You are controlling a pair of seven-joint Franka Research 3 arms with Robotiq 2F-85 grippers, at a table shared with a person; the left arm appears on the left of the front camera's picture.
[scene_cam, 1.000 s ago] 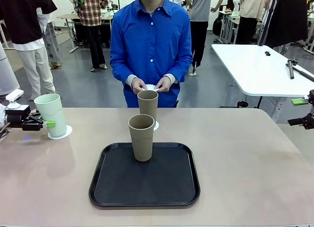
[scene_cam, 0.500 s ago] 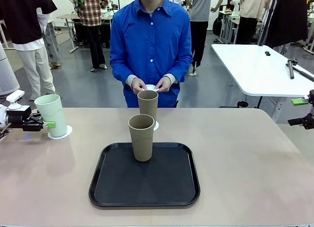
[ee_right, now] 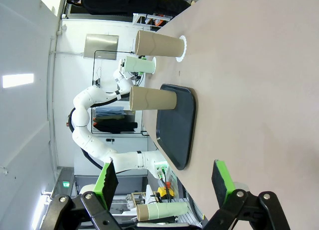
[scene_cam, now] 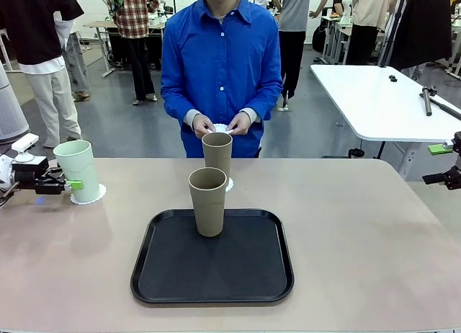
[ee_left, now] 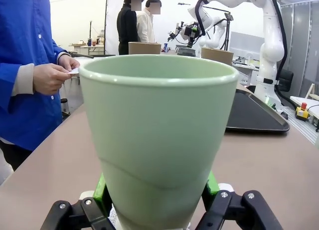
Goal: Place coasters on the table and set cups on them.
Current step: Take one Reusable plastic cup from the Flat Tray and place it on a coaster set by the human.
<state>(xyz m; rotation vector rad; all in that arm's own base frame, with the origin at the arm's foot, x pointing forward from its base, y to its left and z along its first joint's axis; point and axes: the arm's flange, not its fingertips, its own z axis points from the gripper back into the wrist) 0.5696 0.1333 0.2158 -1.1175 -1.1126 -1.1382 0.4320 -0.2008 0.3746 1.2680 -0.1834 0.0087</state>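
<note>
— Where's the mint cup (scene_cam: pixel 76 171) right now?

— Far left of the table (scene_cam: pixel 360 225), upright on its coaster (scene_cam: pixel 94 196), between the fingers of the left gripper (scene_cam: pixel 72 183). In the wrist view the green pads (ee_left: pixel 102 189) press on both sides low down, so I'd call the jaws clamped on it.

— Which way out, then?

— The cup stands straight ahead of the palm with its long axis vertical. I'd say the fingers must part, then draw back level toward the left edge, or they'll tip it.

— And the next cup?

— The tan cup (scene_cam: pixel 207 202) on the tray (scene_cam: pixel 245 275) is upright at mid-table. The left gripper is nearer to it. The right gripper (scene_cam: pixel 441 163) hangs off the right edge, jaws wide apart and empty. The second tan cup (scene_cam: pixel 217 154) stands on the far coaster (scene_cam: pixel 230 183), and the person's hands (scene_cam: pixel 205 125) hold another white disc.

— Anything different from a second ago?

— Barely. The mint cup sits a shade lower and further right, and everything else looks the same.
</note>
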